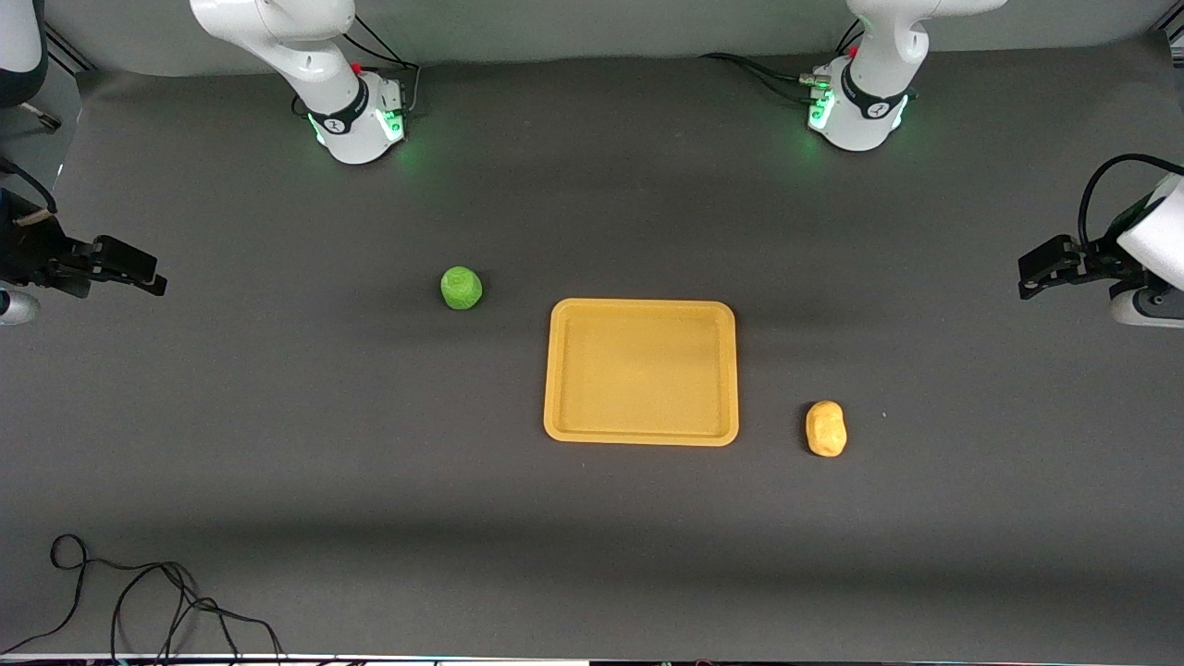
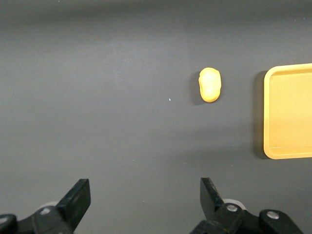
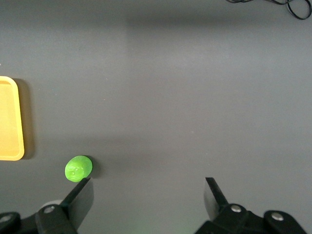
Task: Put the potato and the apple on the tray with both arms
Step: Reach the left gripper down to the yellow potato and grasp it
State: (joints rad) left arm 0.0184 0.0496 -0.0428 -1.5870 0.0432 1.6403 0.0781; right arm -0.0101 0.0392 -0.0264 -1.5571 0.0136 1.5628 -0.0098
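Note:
The yellow-orange tray (image 1: 641, 370) lies empty in the middle of the table. The green apple (image 1: 461, 288) sits on the table beside the tray, toward the right arm's end and a little farther from the front camera. The potato (image 1: 826, 428) lies beside the tray's near corner, toward the left arm's end. My right gripper (image 1: 153, 276) is open and empty over the right arm's end of the table; its wrist view shows the apple (image 3: 78, 168) and tray edge (image 3: 9, 119). My left gripper (image 1: 1029, 276) is open and empty over the left arm's end; its wrist view shows the potato (image 2: 210, 85) and tray (image 2: 290, 112).
The two green-lit arm bases (image 1: 361, 120) (image 1: 856, 111) stand along the table edge farthest from the front camera. A loose black cable (image 1: 139, 601) lies at the near corner toward the right arm's end. The table top is dark grey.

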